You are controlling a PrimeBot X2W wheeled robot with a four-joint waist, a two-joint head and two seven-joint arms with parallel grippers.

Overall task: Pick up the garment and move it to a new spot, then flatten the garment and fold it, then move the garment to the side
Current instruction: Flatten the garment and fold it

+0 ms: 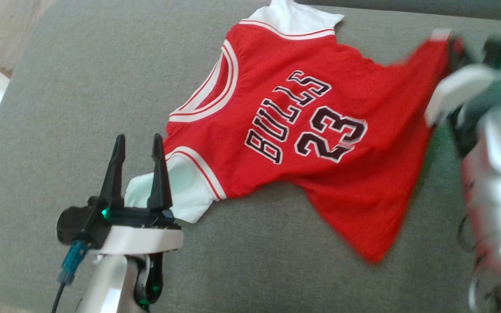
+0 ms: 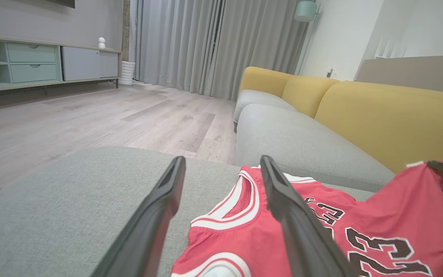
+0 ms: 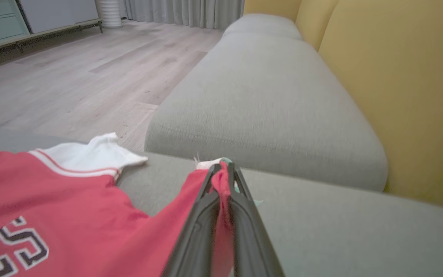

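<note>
The garment (image 1: 320,130) is a red jersey with white sleeves and black "BULLS 23" lettering, spread on a grey cushion. My right gripper (image 3: 223,171) is shut on the garment's (image 3: 71,207) bottom hem corner, with red cloth pinched between its fingers; in the head view that gripper (image 1: 452,43) is at the upper right, blurred, with the corner pulled up. My left gripper (image 1: 138,141) stands open beside the near white sleeve, its right finger over the sleeve's edge. In the left wrist view that gripper (image 2: 223,163) is open with the garment's (image 2: 379,215) neckline showing between its fingers.
The grey cushion (image 1: 81,108) lies under everything, with bare room to the left and front. A grey sofa seat (image 3: 263,96) with yellow backrests (image 3: 398,77) stands beyond it. Wood floor (image 2: 71,119) and a low cabinet (image 2: 33,63) are farther off.
</note>
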